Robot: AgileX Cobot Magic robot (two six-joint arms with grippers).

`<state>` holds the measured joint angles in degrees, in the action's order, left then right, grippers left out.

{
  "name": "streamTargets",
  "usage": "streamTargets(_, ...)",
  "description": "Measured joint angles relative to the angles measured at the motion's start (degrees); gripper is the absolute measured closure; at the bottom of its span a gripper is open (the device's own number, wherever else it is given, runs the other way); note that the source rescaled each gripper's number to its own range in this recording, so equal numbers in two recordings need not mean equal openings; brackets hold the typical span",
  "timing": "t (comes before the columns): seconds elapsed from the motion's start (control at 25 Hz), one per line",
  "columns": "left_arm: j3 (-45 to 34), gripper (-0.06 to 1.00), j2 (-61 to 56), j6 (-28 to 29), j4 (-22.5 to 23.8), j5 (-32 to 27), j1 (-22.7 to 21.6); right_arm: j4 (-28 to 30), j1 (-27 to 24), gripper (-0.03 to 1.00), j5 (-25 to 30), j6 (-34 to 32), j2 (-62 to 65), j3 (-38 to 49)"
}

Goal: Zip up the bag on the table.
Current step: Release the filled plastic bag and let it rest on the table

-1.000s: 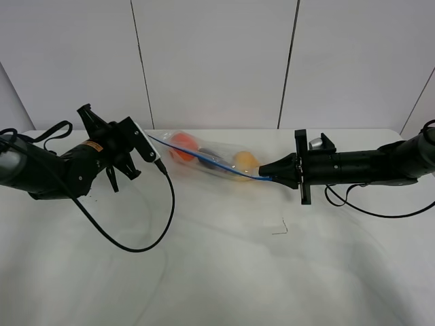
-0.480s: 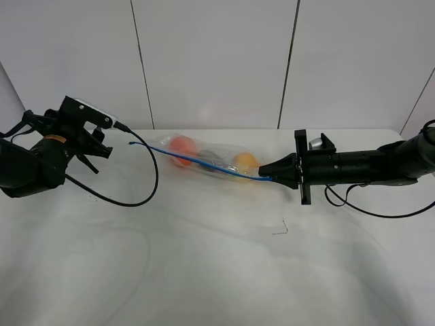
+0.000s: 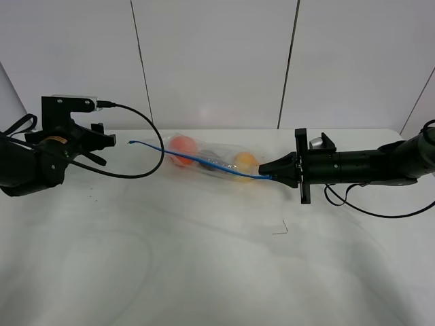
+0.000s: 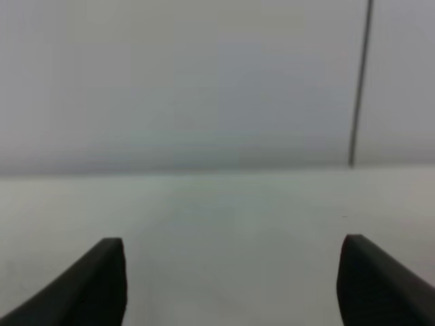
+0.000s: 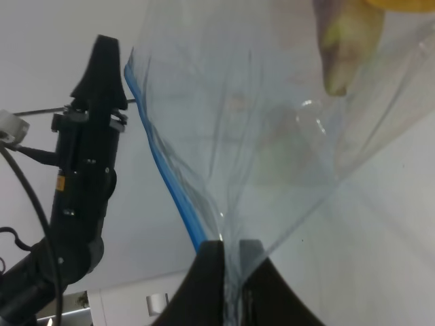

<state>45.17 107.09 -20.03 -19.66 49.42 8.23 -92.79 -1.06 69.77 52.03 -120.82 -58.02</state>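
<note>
- Table (image 3: 204,272): white; bag (image 3: 216,163) lay at centre of frame, just above middle, stretched left to right.
- Left end effector (image 3: 100,145): was at bag's left end a second before. Since drew back to far left of frame, well apart from bag. Jaws spread, empty. Its wrist view showed only table and wall.
- Right end effector (image 3: 267,175): unmoved, pressed together on bag's right corner.
- Blue zipper strip (image 3: 197,160): one thin line, left tail free.
- Judgement: zipping pass likely finished; seal too small to confirm.
</note>
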Motion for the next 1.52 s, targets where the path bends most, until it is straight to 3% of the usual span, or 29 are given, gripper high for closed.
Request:
streamTargets(0.16,2.28,-0.01,-2.33,-2.48,-0.17,-12.9,-1.17,-0.06,0.0,0.97,0.0,0.0,0.0,0.0)
streamTargets(0.52,14.37,-0.01,-4.45,-5.44,-0.24,-54.18,-3.53,-0.24,0.0,0.97,0.0,-0.24,0.0,0.0)
streamTargets(0.72,18.34,-0.01,-4.5,-2.76,-0.12,-63.27,-3.64,-0.24,0.0,0.97,0.0,-0.28,0.0,0.0)
streamTargets(0.88,19.3,-0.01,-4.5,4.42,1.57,-68.21,-3.64,-0.28,0.0,0.97,0.0,-0.28,0.0,0.0)
streamTargets(0.96,20.08,-0.01,-4.5,10.12,4.81,-71.62,-3.64,-0.28,0.0,0.97,0.0,-0.28,0.0,0.0)
streamTargets(1.2,26.09,-0.02,-4.5,27.88,21.56,-86.47,-3.64,-0.28,0.0,0.97,0.0,-0.28,0.0,0.0)
streamTargets(1.32,29.62,-0.02,-4.5,29.52,25.93,-94.09,-3.7,-0.28,0.0,0.97,0.0,-0.39,0.0,0.0)
streamTargets(1.52,33.27,-0.02,-4.5,29.9,26.69,-101.48,-3.75,-0.28,0.0,0.97,0.0,-0.39,0.0,0.0)
